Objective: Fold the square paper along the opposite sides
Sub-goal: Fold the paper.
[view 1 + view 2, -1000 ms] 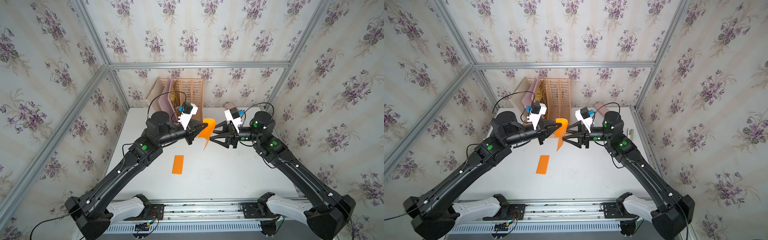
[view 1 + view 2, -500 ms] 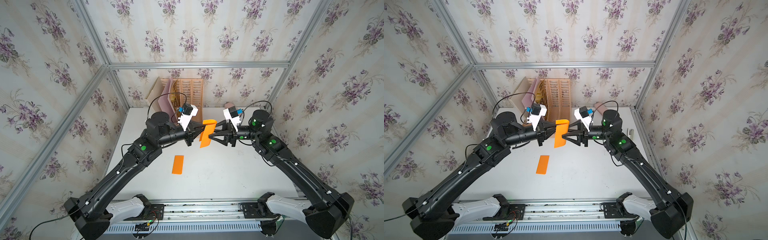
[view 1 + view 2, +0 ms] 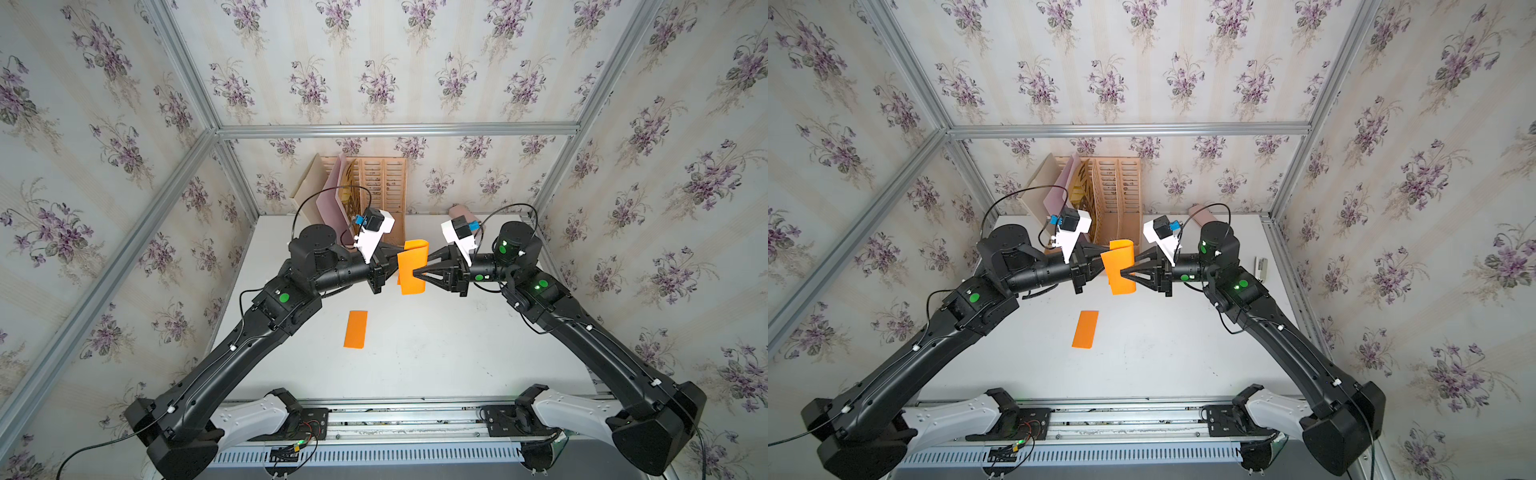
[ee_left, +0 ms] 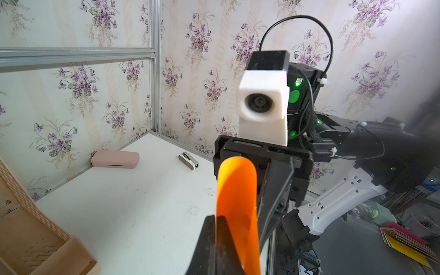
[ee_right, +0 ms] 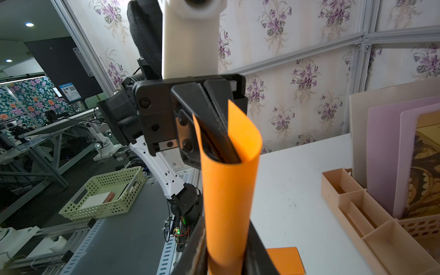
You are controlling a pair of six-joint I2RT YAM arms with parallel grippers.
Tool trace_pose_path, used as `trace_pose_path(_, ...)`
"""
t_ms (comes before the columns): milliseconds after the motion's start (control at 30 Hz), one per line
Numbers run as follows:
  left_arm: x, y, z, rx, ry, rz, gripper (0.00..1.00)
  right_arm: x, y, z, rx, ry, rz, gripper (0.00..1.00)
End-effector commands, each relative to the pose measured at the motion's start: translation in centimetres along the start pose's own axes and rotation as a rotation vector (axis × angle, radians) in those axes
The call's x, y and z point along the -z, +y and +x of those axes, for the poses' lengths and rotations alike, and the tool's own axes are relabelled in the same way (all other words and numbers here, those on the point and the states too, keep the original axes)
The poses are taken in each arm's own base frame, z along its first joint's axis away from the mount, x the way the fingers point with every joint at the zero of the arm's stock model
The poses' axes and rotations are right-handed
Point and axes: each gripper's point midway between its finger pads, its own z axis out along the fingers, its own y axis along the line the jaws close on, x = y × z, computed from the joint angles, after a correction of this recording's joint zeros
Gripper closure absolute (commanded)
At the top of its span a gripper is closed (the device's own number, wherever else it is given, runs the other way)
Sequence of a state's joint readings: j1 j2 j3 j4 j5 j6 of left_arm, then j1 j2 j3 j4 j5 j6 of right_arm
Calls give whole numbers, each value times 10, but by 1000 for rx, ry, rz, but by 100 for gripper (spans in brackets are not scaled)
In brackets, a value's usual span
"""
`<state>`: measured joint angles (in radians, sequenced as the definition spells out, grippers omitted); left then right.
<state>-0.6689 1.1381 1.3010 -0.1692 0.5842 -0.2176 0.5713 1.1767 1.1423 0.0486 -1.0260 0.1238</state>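
Note:
The orange square paper (image 3: 411,266) (image 3: 1121,270) hangs in the air over the white table (image 3: 436,353), curled into a loose loop. My left gripper (image 4: 216,217) (image 3: 391,261) is shut on one edge of it from the left. From the opposite side my right gripper (image 5: 226,240) (image 3: 415,272) has closed round the curled paper (image 5: 228,190). One finger (image 5: 197,240) touches each side of the loop, which stays rounded between them. In the left wrist view the paper (image 4: 238,197) arches up past my jaws toward the right gripper.
A narrow folded orange piece (image 3: 355,329) (image 5: 285,259) lies flat on the table in front of the grippers. A wooden file organizer (image 3: 382,183) with boards stands at the back wall. A pink case (image 4: 115,159) and a small stapler (image 4: 188,160) lie at the back right.
My right gripper has moved in to the left and narrowed its jaws round the paper. The sheet has gone from hanging bent to a curled loop. The left gripper stayed shut.

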Motion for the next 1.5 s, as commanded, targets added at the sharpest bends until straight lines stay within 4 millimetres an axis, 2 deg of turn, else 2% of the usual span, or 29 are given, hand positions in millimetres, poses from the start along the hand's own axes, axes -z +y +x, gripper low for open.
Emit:
trace_pose_path(0, 0, -3, -1, 2, -2, 18, 100, -1, 4, -4, 22, -12, -17, 76)
trace_pose_path(400, 1, -1, 3, 1, 1, 5, 100, 5, 14, -10, 60, -31, -20, 77)
trace_pose_path(700, 4, -1, 1, -4, -8, -4, 100, 4, 9, -8, 56, -34, 5, 77)
trace_pose_path(833, 6, -2, 1, -5, -13, -6, 100, 4, 7, -6, 53, -35, 18, 71)
trace_pose_path(933, 7, -3, 0, -3, -14, -2, 100, 4, 5, -5, 48, -35, 22, 62)
trace_pose_path(1067, 6, -3, 1, 0, -11, -1, 100, 4, 5, -9, 53, -46, 24, 59)
trace_pose_path(1167, 6, -2, 3, 2, -9, -1, 100, 5, 6, -11, 62, -55, 26, 60)
trace_pose_path(1467, 7, -3, 4, 4, -11, -2, 100, 4, 4, -11, 62, -58, 32, 75)
